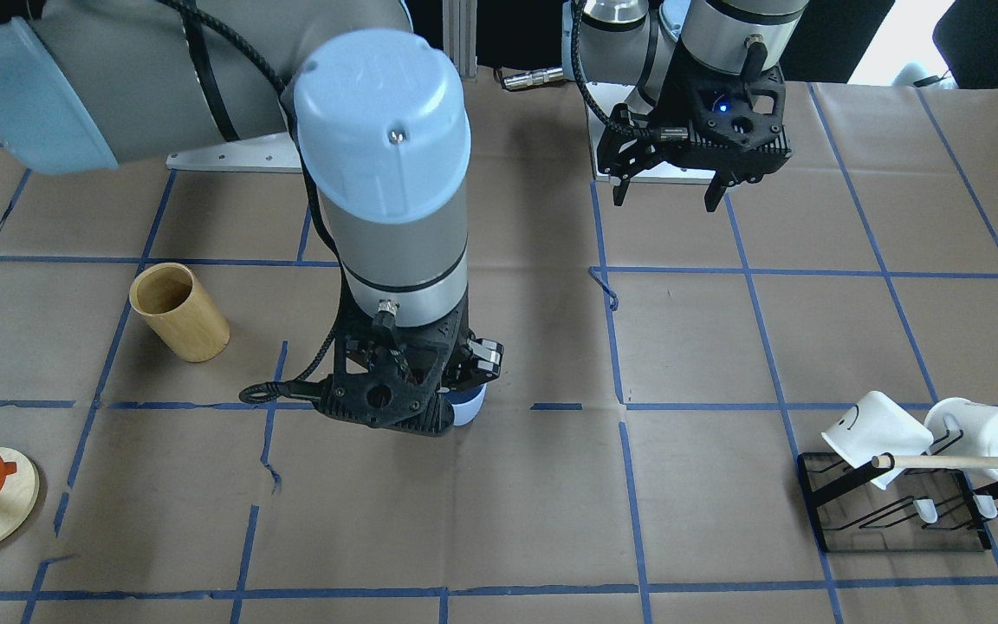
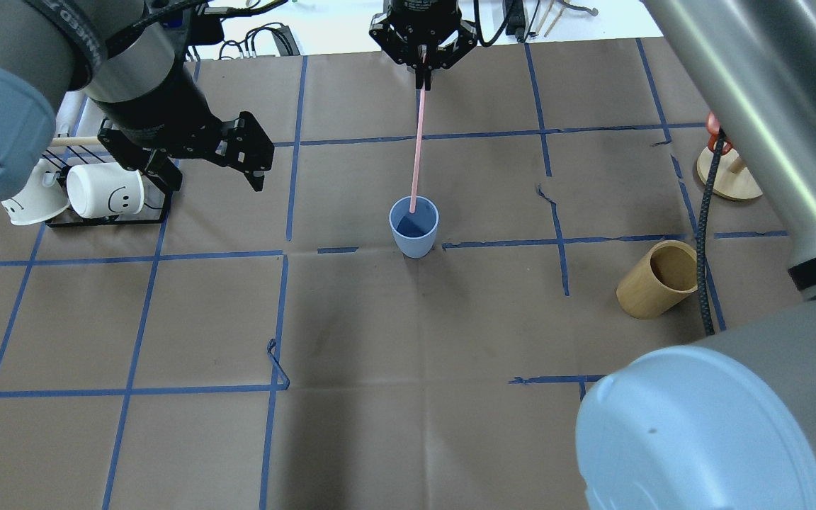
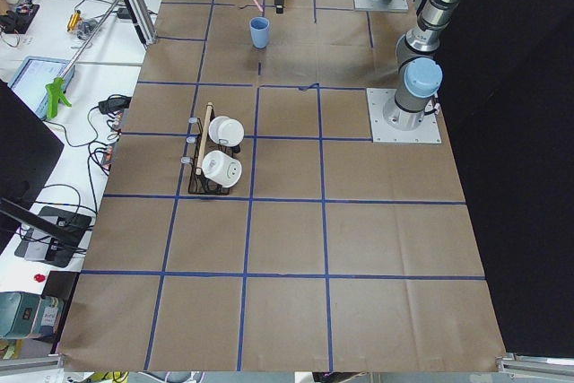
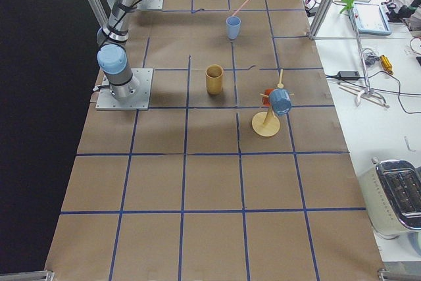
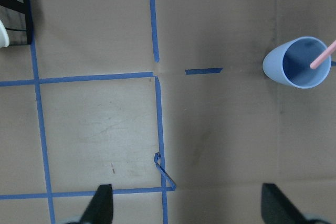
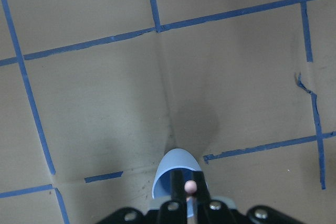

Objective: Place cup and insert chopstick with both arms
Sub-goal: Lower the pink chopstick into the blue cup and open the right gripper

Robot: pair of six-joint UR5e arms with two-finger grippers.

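The light blue cup (image 2: 415,234) stands upright on the brown paper near the table's middle. It also shows in the left wrist view (image 5: 296,62) and the front view (image 1: 469,406). My right gripper (image 2: 423,79) is above it, shut on the top of the pale pink chopstick (image 2: 417,152). The chopstick slants down and its lower end is just above the cup's mouth. The right wrist view shows the stick's end (image 6: 190,186) over the cup (image 6: 170,174). My left gripper (image 2: 215,177) is open and empty, well off to the cup's side, with wide-spread fingers (image 5: 102,205).
A tan bamboo cylinder (image 2: 656,287) stands on the right arm's side. A black rack (image 2: 96,216) with two white mugs and a wooden dowel (image 1: 958,462) sits on the left arm's side. A round wooden stand (image 2: 730,177) is at the far right.
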